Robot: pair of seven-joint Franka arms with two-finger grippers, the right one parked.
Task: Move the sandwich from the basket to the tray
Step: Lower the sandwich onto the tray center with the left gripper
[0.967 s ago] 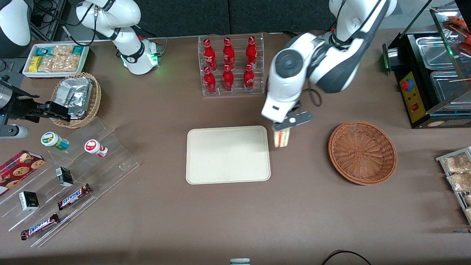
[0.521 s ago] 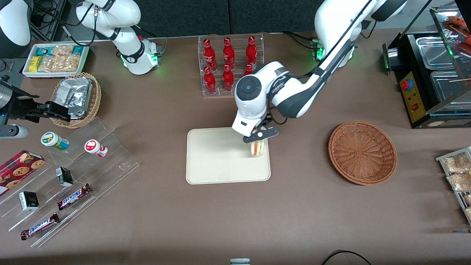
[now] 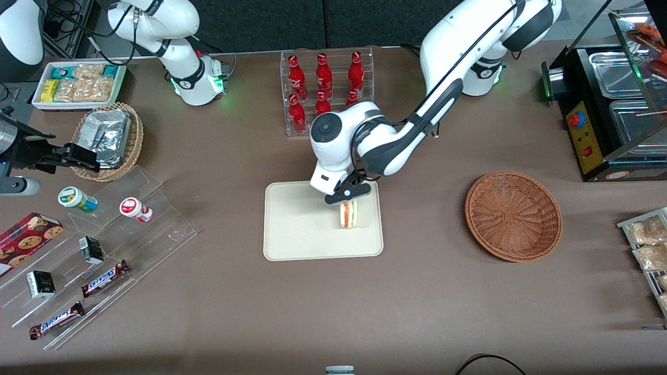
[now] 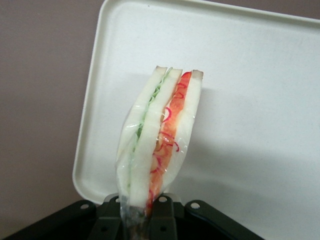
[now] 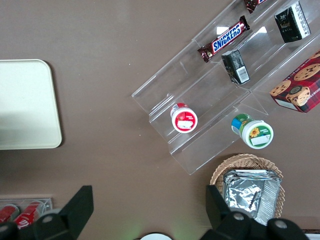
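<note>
The sandwich (image 3: 348,215) (image 4: 159,135), a pale wrapped wedge with red and green filling, hangs over the cream tray (image 3: 297,229) (image 4: 260,75) (image 5: 25,105), pinched at one end by my gripper (image 3: 348,194) (image 4: 142,220), which is shut on it. It sits above the part of the tray nearer the working arm's end. I cannot tell if the sandwich touches the tray surface. The reddish-brown wicker basket (image 3: 513,215) lies on the table toward the working arm's end, with nothing in it.
A clear rack of red bottles (image 3: 325,91) stands farther from the front camera than the tray, close beside my arm. A clear stepped display (image 3: 99,245) with snack bars and cups and a tan basket of foil packs (image 3: 108,139) lie toward the parked arm's end.
My gripper has carried the sandwich from beside the tray's edge to over the tray, moving toward the parked arm's end and much lower.
</note>
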